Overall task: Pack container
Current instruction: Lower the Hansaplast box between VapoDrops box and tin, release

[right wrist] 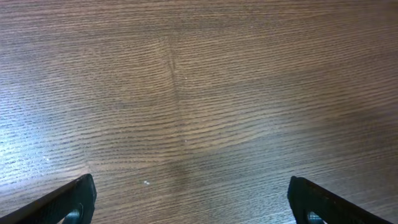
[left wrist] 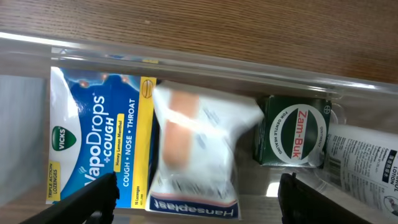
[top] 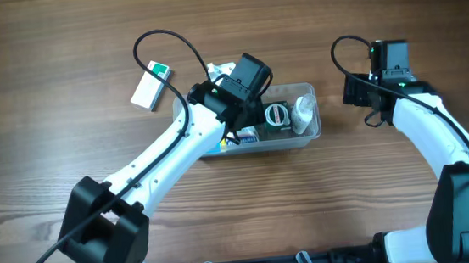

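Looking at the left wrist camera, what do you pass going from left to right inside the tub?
Blue and yellow VapoDrops box → plaster packet → green Zam-Buk box → white bottle, all lying inside the clear container.

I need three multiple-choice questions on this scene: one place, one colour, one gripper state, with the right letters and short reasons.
1. Where is the white and green box, relative to the container?
A. inside it
B. outside it, on the table
C. on its lid
2. The VapoDrops box is mostly:
A. blue
B. red
C. black
3. The right gripper is:
A. shut on a cup
B. shut, empty
C. open over bare wood
Answers: 1 B, it lies on wood, apart. 2 A, blue cardboard shows. 3 C, jaws wide apart.
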{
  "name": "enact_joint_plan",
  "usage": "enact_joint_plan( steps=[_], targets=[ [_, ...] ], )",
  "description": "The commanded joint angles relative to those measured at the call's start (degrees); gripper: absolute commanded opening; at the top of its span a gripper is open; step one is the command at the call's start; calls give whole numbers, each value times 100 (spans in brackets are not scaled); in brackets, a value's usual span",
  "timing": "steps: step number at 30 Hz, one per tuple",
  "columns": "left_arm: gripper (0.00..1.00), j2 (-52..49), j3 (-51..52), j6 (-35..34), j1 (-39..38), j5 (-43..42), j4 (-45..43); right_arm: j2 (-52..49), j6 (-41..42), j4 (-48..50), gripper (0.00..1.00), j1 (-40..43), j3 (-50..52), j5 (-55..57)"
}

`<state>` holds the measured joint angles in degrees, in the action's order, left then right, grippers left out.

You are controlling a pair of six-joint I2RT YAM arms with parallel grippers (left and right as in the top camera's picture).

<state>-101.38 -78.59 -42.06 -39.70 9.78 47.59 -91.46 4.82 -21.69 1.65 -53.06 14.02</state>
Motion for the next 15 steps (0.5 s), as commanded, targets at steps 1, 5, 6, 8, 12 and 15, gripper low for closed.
enact_joint_plan(
  steps=[1, 5, 6, 8, 12, 15],
  targets=[
    [76, -61, 59, 155, -31, -15, -46, -48, -33, 24, 100, -9, 24, 98],
    [67, -61, 59, 153, -33, -35, -44, -48, -33, 24, 100, -9, 24, 98],
    [64, -61, 59, 153, -33, -35, -46, -48, -33, 24, 100, -9, 24, 98],
    [43, -63, 59, 153, -33, -68, -46, -48, -33, 24, 100, -9, 24, 98],
    [10, -66, 72, 149, -33, -74, -142, -48, -33, 24, 100, -9, 24, 98],
    [10, -79, 76, 151, -33, -74, -201, -48, -35, 24, 100, -9, 24, 98]
  ],
)
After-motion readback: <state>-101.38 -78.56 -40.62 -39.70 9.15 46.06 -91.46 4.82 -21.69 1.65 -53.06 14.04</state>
